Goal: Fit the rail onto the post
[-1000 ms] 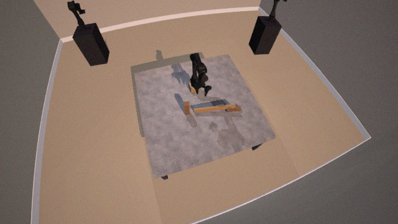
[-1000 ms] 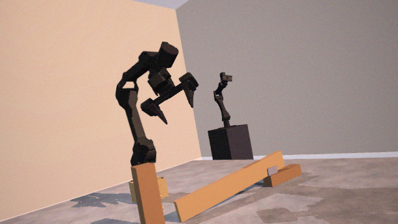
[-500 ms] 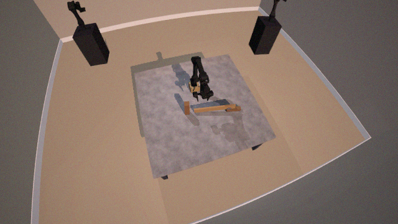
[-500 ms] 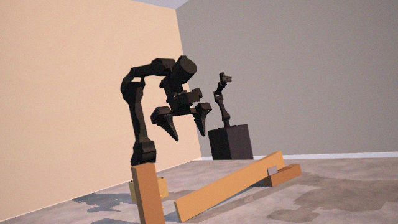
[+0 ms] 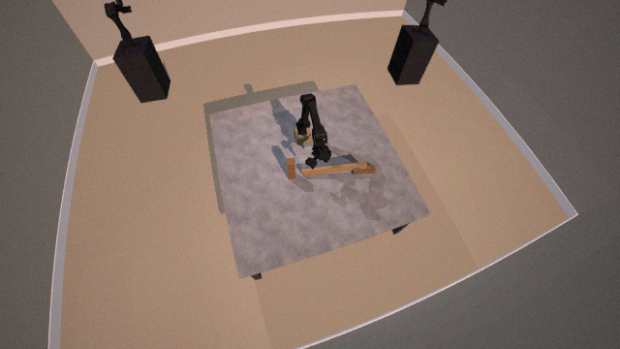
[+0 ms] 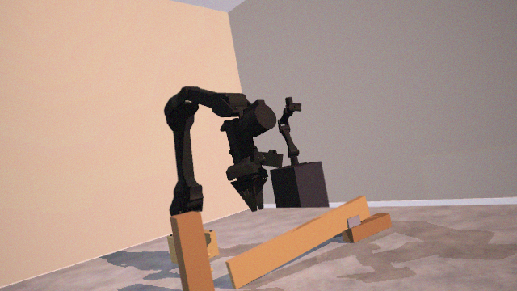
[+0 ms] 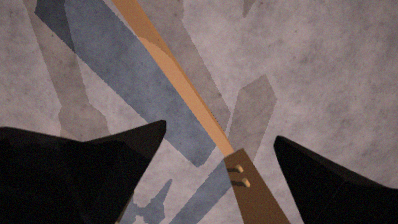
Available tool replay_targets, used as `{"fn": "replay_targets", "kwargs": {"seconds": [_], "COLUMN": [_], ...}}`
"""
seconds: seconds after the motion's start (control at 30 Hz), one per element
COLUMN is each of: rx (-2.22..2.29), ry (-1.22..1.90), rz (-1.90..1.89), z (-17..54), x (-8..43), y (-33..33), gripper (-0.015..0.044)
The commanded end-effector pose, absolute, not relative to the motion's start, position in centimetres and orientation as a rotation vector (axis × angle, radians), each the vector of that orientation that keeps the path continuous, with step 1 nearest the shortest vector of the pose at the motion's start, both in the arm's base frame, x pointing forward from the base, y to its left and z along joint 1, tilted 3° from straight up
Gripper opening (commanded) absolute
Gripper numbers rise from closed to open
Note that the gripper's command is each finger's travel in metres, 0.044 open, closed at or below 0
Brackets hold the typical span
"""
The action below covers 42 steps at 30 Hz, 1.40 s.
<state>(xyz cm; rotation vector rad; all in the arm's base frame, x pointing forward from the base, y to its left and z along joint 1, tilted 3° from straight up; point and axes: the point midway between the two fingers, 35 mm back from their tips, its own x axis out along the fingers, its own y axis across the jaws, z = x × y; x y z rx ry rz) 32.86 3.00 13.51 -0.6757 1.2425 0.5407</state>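
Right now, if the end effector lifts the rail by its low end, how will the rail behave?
The rail is a straight wooden beam, so it will probably stay stiff. Its far end sits in the bracket on the footboard block, so it would likely pivot there. Its flat faces suggest it won't roll. The open end effector hangs above it, holding nothing.

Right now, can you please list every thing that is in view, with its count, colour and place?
rail: one, light wood, sloping, near end down on the table, far end at the footboard
post: one, wood, upright, before the rail's low end
pegs: two, pale wood, on the post, facing the rail
footboard: one, wood, low, at the rail's far end
table: one, grey mottled
pedestals: two, black, on the floor beyond the table
gripper: one, black, open, above the rail, holding nothing
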Motion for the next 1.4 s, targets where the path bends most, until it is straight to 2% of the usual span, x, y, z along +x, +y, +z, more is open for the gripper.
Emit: {"fn": "replay_targets", "kwargs": {"seconds": [0.0,0.6,1.37], "rx": [-1.147,-1.147,-1.147], "ry": [1.164,1.164,1.164], "rz": [1.107,1.107,1.108], "z": [7.5,7.4,3.8], "x": [32.5,32.5,33.0], "y": [4.1,4.2,4.4], "gripper": [0.0440,0.0440,0.0440]}}
